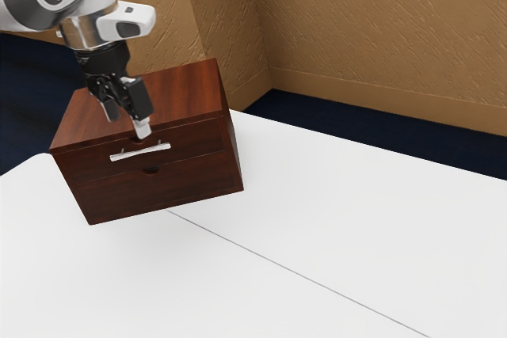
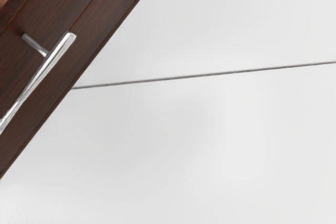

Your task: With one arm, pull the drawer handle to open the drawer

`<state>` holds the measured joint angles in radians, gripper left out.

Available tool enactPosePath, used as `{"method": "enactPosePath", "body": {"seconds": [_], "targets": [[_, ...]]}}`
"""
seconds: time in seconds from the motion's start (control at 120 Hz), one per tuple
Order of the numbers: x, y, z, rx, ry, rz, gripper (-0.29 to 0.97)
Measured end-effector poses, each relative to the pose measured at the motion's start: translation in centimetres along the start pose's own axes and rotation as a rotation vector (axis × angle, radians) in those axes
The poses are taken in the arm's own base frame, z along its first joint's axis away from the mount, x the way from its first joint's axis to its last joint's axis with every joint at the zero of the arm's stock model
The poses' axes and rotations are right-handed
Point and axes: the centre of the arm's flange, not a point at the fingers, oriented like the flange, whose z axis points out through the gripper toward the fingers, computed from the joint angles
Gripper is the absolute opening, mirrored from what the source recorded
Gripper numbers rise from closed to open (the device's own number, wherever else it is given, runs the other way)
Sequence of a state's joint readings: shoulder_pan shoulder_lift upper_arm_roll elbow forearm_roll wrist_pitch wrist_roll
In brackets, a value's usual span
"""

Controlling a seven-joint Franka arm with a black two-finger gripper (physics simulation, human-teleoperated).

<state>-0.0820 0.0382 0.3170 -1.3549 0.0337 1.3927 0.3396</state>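
A dark wooden cabinet (image 1: 170, 89) stands on the white table (image 1: 333, 219) at the exterior view's left. Its upper drawer front (image 1: 190, 140) lies flush with the cabinet's face, and a silver bar handle (image 1: 140, 152) is mounted across it. My black gripper (image 1: 127, 126) hangs directly above the handle, open, with one light fingertip (image 1: 142, 130) a little over the bar and not touching it. Nothing is between the fingers. In the wrist view the handle (image 2: 44, 72) runs slantwise along the dark drawer front (image 2: 79, 14), just under my hand.
A thin seam (image 1: 301, 275) crosses the tabletop in front of the cabinet. Brown textured walls (image 1: 380, 29) and dark floor (image 1: 380, 128) lie behind the table. A small dark notch (image 1: 150, 169) marks the lower panel of the cabinet.
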Motion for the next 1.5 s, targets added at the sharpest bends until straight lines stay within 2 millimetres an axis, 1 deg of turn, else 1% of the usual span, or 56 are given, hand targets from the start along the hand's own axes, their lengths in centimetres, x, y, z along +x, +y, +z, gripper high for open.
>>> {"method": "enactPosePath", "body": {"seconds": [0.2, 0.267, 0.333, 0.375, 0.5, 0.583, 0.625, 0.675, 0.733, 0.825, 0.958, 1.0, 1.083, 1.133, 1.175, 1.208, 1.242, 1.292, 1.325, 1.5], "targets": [[-0.2, -0.3, 0.0, 0.0, 0.001, -0.003, 0.68], [-0.3, -0.2, -0.6, 0.002, 0.012, 0.001, 0.68], [-1.1, 0.2, -2.0, 0.004, 0.037, 0.008, 0.68], [-1.8, 0.4, -3.6, 0.01, 0.07, 0.013, 0.68], [-3.5, 1.0, -7.9, 0.03, 0.146, 0.02, 0.68], [-5.2, 1.3, -10.8, 0.039, 0.201, 0.023, 0.68], [-5.9, 1.2, -11.6, 0.04, 0.218, 0.019, 0.68], [-6.3, 1.0, -11.9, 0.038, 0.223, 0.013, 0.68], [-6.1, 1.2, -11.6, 0.035, 0.214, 0.017, 0.68], [-4.0, 2.5, -9.4, 0.024, 0.162, 0.046, 0.68], [-1.8, 4.2, -6.0, 0.013, 0.076, 0.082, 0.68], [-1.6, 4.8, -5.6, 0.012, 0.063, 0.093, 0.68], [-1.6, 5.7, -5.5, 0.036, 0.053, 0.112, 0.68], [-1.7, 6.2, -5.0, 0.05, 0.045, 0.127, 0.68], [-2.0, 6.3, -4.1, 0.06, 0.03, 0.136, 0.68], [-2.2, 5.8, -3.5, 0.069, 0.02, 0.13, 0.68], [-2.6, 4.8, -3.1, 0.081, 0.015, 0.114, 0.68], [-3.6, 3.3, -2.6, 0.093, 0.014, 0.091, 0.68], [-4.2, 2.6, -2.3, 0.099, 0.017, 0.082, 0.68], [-7.4, 2.0, -0.4, 0.137, 0.071, 0.107, 0.68]]}}
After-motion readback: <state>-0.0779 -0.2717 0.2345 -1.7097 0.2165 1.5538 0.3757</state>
